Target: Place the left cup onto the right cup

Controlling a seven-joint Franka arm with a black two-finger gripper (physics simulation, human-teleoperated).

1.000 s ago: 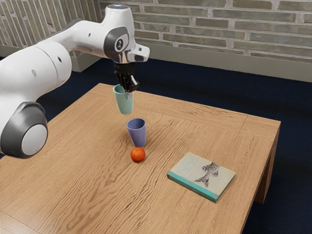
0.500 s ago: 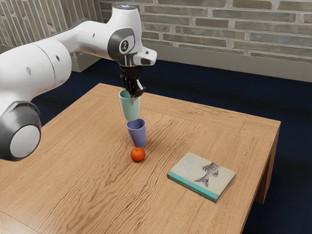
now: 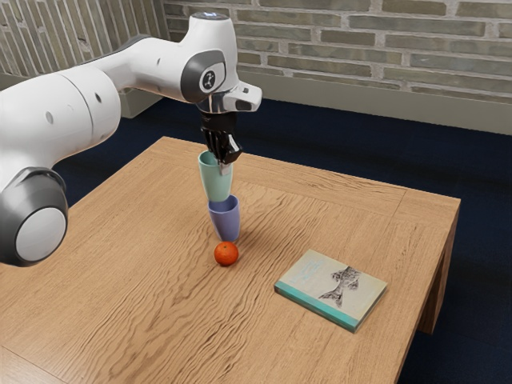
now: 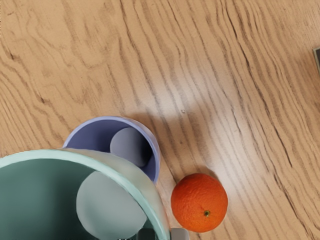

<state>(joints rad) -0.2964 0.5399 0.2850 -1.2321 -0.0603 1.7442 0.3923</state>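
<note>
Tool (image 3: 224, 158) points straight down, closed on the rim of the teal cup (image 3: 216, 181). As far as the exterior view shows, one finger is inside the mouth and one outside, on the rim's near right side.

Teal cup: hangs upright directly under the tool, mouth up, clear of the tabletop (image 3: 144, 264).

Purple cup (image 3: 225, 219): stands upright on the tabletop, directly below the teal cup and so below the tool. In the exterior view the teal cup's base sits level with the purple cup's rim. Whether the two touch, or whether the base has entered the mouth, cannot be told.

Wrist view: teal cup (image 4: 45, 165) is closest to the tool, interior visible. The purple cup (image 4: 92, 137) lies beneath it, partly covered. The two mouths are not concentric; a crescent of the purple cup's interior is exposed on one side.

Orange (image 3: 226, 254): on the tabletop below the tool, just beside the purple cup's foot on the camera side. In the wrist view the orange (image 4: 199, 202) is near the purple cup's wall, apart from it.

Book (image 3: 330, 289): flat on the tabletop, well apart from the tool, toward the exterior view's right.
</note>
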